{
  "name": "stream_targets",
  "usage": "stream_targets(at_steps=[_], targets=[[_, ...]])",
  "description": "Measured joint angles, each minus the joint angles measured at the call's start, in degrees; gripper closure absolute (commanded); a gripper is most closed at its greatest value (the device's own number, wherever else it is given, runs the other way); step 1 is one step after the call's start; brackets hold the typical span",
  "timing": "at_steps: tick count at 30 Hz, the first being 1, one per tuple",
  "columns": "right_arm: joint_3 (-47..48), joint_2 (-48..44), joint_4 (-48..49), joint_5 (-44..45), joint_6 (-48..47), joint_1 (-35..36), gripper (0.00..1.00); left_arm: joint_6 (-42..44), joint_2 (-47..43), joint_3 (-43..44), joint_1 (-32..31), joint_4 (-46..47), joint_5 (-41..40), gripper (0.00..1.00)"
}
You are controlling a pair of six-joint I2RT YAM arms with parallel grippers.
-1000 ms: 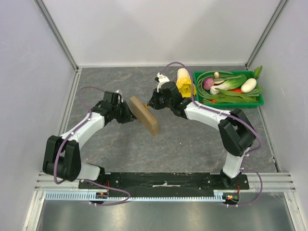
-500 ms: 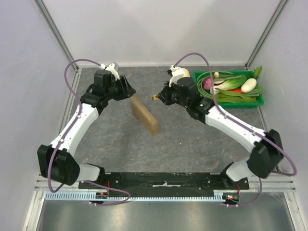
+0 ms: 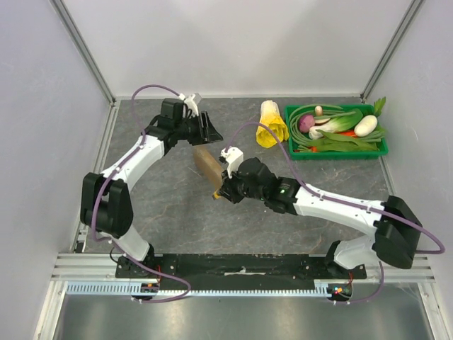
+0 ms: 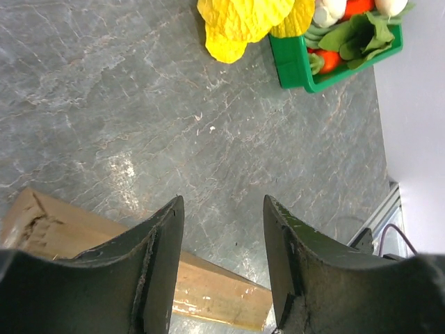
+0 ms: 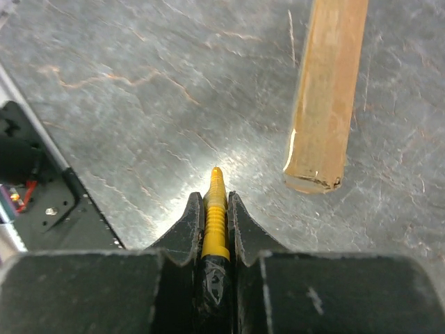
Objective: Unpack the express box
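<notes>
I see the express box standing on its long edge mid-table, running from far left to near right. My left tool sits at its far end with fingers spread apart, and the box edge shows between them. My right tool is clamped tight on a yellow ridged rod, whose tip points at the table just beside the box's near end. A green tray of vegetables sits far right.

Open tabletop beside upright express box
</notes>
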Motion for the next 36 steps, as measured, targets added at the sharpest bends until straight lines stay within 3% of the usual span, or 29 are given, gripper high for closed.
stream_targets(at_steps=[12,24,30,36], targets=[[-1.18,3.39,0.59,13.03,5.42,0.7,1.0,4.28,4.26,0.83,-3.17,-5.42,-2.69,0.5],[-1.18,3.04,-1.46,20.72,8.11,-0.13,1.0,5.75,3.43,0.63,-3.19,-8.28,-4.44,0.51],[-1.18,2.73,-2.14,21.73,8.5,-3.78,1.0,7.56,2.51,-0.2,-3.15,-8.76,-2.45,0.39],[-1.16,3.15,-1.6,21.29,8.31,-6.56,1.0,9.53,2.51,-1.66,-3.17,-7.08,5.49,0.31]])
